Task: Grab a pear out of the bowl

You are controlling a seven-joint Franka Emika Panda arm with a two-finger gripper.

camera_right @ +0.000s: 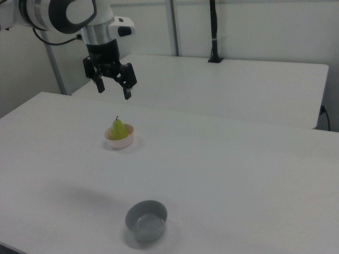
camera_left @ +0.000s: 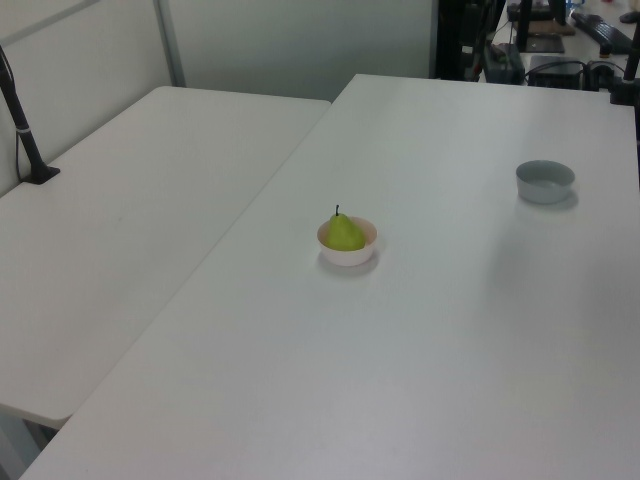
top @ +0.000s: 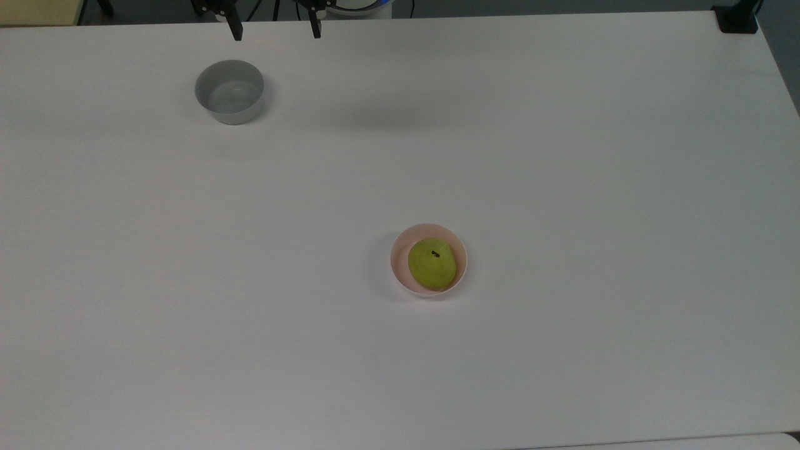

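Observation:
A yellow-green pear (top: 431,264) with a short dark stem stands upright in a pale pink bowl (top: 397,259) near the middle of the white table. The pear (camera_left: 345,235) and bowl (camera_left: 348,256) also appear in the left view, and the pear (camera_right: 118,129) sits in the bowl (camera_right: 121,143) in the right view. My gripper (top: 275,30) hangs open and empty at the top view's upper edge, far from the bowl. The right view shows the gripper (camera_right: 113,90) high over the table, fingers pointing down and spread wide.
An empty grey bowl (top: 229,92) stands toward the top view's upper left, below the gripper; it also shows as the grey bowl (camera_right: 146,219) at the right view's front. A second white table (camera_left: 130,200) adjoins, with a black post (camera_right: 213,32) on it.

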